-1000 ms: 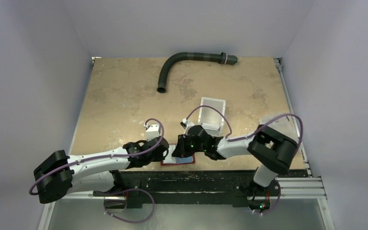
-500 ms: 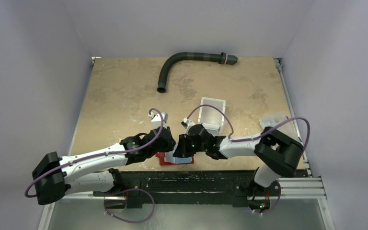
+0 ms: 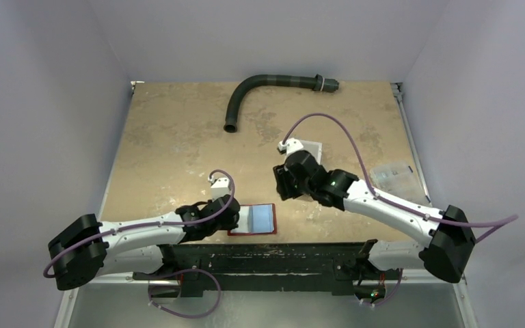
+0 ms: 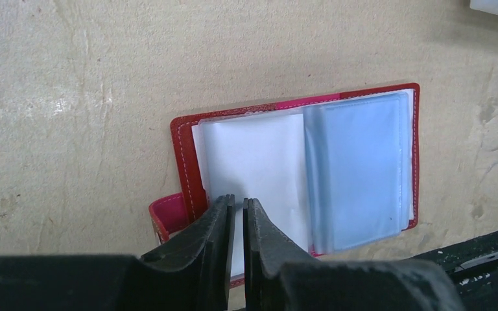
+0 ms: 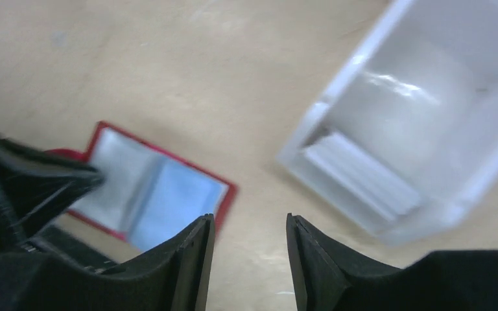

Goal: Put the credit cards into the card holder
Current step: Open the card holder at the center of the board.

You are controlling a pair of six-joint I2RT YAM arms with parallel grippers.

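Note:
The dark-red card holder lies open near the table's front edge, clear sleeves up. In the left wrist view its left page looks white and its right page bluish. My left gripper is shut, tips over the lower left page beside the snap tab; it also shows in the top view. My right gripper is raised above the table between holder and bin, open and empty. A stack of whitish credit cards lies in the white bin. The holder also shows in the right wrist view.
The white bin is mostly hidden under my right arm. A clear compartmented box sits at the right edge. A dark curved hose lies at the back. The black rail runs just in front of the holder.
My right gripper has left the card holder, moving back and right and rising over the bin. My left gripper is still at the holder's left edge.

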